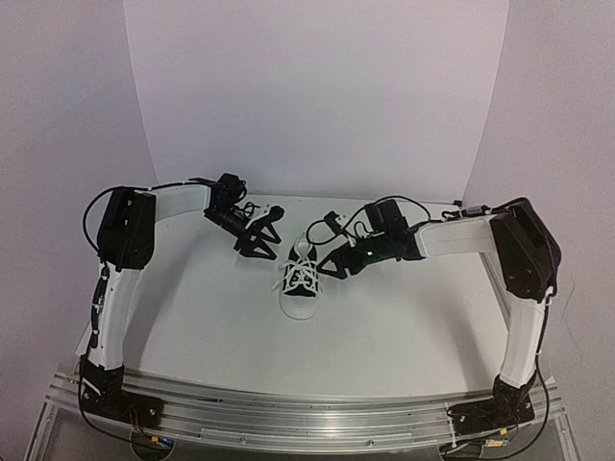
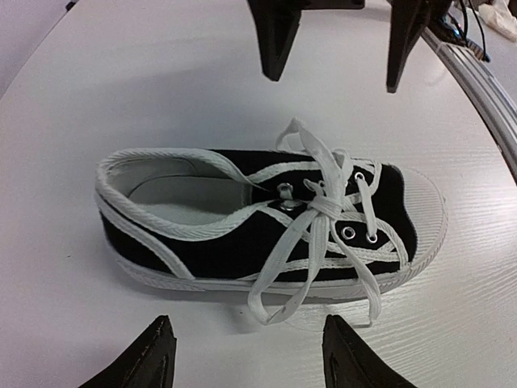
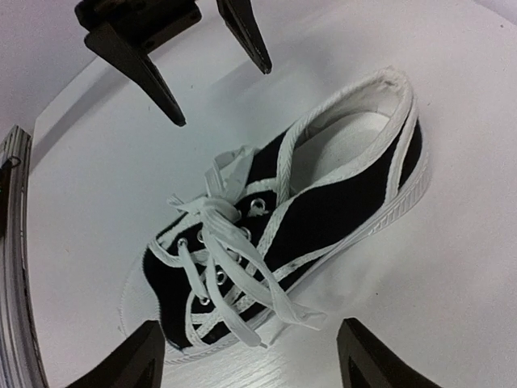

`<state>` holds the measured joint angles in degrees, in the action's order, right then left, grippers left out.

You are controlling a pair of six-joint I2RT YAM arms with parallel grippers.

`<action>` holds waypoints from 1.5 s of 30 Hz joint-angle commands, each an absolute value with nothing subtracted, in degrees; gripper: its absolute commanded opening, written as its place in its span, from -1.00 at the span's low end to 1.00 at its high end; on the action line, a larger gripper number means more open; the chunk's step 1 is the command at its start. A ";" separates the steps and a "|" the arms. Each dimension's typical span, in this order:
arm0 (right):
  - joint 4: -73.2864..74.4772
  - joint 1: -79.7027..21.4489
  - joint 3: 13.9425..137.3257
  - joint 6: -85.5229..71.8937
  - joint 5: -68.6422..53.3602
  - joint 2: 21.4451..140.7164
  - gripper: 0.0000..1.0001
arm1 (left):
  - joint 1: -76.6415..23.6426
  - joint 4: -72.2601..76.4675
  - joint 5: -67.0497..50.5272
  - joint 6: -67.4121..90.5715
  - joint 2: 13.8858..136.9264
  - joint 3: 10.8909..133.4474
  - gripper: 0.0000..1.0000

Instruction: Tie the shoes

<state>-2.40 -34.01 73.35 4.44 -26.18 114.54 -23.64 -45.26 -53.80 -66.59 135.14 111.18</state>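
Sneaker (image 1: 301,280) is sitting centrally on the table (image 1: 192,327), nearer its far edge, laces (image 2: 319,208) loosely knotted. Left gripper (image 2: 248,323) and right gripper (image 3: 250,323) are flanking it, jaws apart and empty. Tightening probably needs each pinching a loop.

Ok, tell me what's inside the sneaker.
Inside the sneaker only a bare pale insole shows. Toward the toe, the canvas and laces cover the inside; that part is hidden.

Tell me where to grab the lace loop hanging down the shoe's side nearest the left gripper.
Pinch the lace loop midway, where its two strands drape over the black side wall of the sneaker; lower down it hangs free past the sole. Coming in from the open left gripper's side, fingers across the strands, looks best.
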 commanded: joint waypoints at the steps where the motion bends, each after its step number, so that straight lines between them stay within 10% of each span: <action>1: -2.39 -33.87 76.70 10.56 -29.66 118.74 0.39 | -25.08 -49.39 -51.62 -76.60 136.65 110.82 0.23; 9: -2.56 -33.83 78.72 9.28 -29.74 122.33 0.31 | -26.89 -44.22 -47.76 -72.60 138.78 110.52 0.08; 22: -3.50 -32.35 80.19 7.06 -30.36 124.33 -0.09 | -27.19 -45.88 -50.21 -70.21 139.73 112.07 -0.99; 45: -1.69 -32.46 77.48 12.69 -27.65 121.88 -0.05 | -27.12 -46.18 -49.81 -68.79 137.92 111.27 -1.00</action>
<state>-2.56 -32.16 76.96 9.43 -29.73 124.70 -26.96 -45.08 -48.29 -68.97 139.81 110.74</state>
